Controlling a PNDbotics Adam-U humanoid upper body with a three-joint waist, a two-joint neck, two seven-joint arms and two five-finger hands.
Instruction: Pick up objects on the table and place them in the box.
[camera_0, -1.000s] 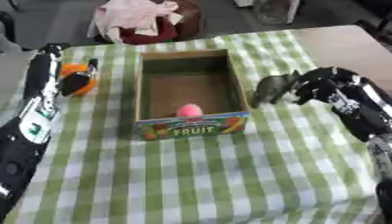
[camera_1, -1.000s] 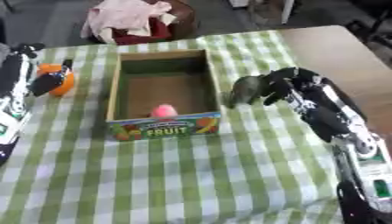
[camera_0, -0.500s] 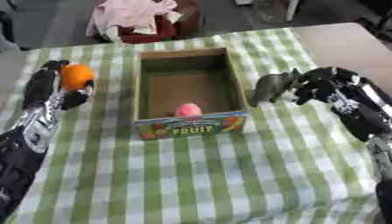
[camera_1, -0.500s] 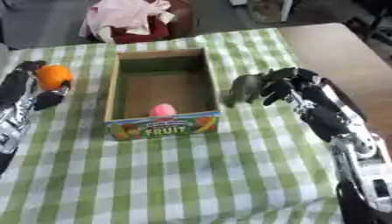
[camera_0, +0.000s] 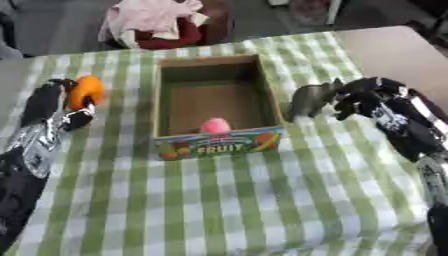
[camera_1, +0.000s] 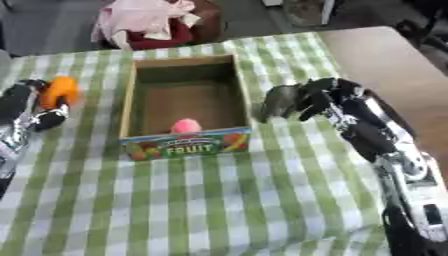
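Since a second ago the left hand (camera_0: 54, 107) has come down towards the checked cloth with the orange ball (camera_0: 86, 91), which then lay against the arm and now sits between the curled fingers, left of the box (camera_0: 216, 142). The hand has drifted a little away from the box's left wall and stays outside it, the ball not yet over the opening.

The right hand (camera_0: 372, 97) has barely moved in that time. It remains just right of the box, fingers curled round a grey toy (camera_0: 308, 99), which is close to the box's right wall, near its front corner. Whether the toy rests on the cloth or is lifted clear of it cannot be told from here.

The box, open-topped and printed FRUIT on its front panel, stands where it stood, in the middle of the bench (camera_0: 210, 200), which is covered in green-and-white check. A pink ball (camera_0: 215, 125) lies inside against the front wall, unmoved.

Beyond the far edge of the bench, a heap of pink and red cloth (camera_0: 157, 20) sits as before. To the right, bare bench top shows past the cloth's edge.
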